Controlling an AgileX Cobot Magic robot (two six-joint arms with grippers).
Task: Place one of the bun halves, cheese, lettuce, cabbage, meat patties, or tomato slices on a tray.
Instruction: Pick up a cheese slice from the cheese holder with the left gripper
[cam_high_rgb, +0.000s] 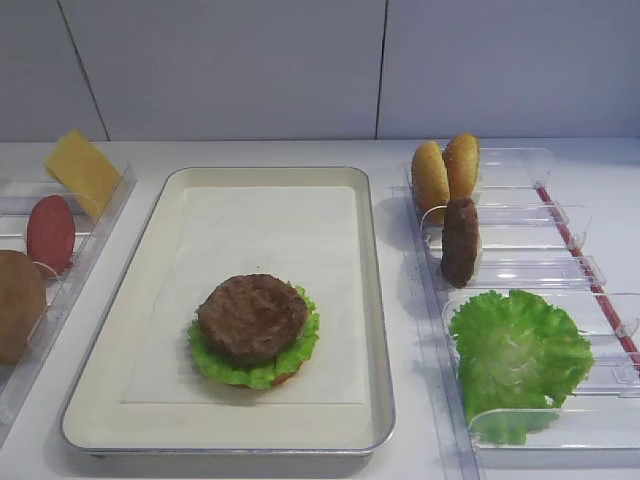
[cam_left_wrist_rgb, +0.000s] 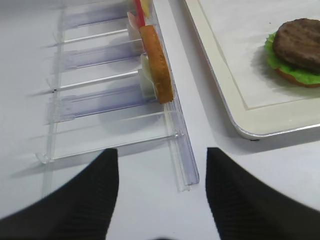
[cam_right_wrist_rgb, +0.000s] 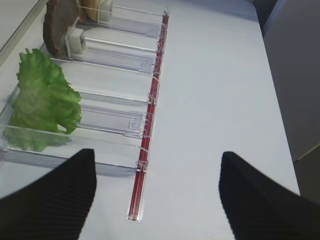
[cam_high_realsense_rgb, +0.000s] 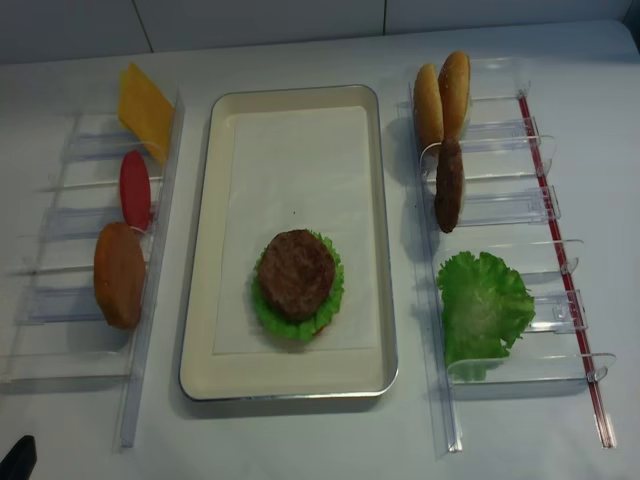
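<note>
L hand (cam_left_wrist_rgb: 160, 192) & R hand (cam_right_wrist_rgb: 155, 192) – both apart, empty

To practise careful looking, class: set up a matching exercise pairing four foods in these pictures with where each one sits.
Things:
1. cheese
2. meat patty
3. loose lettuce
4. bun halves

Places:
A. right rack, nearest slot
B. far end of left rack
C. on the tray, over lettuce
D. far end of right rack

Pairs: 1-B, 2-C, 3-A, 4-D
</note>
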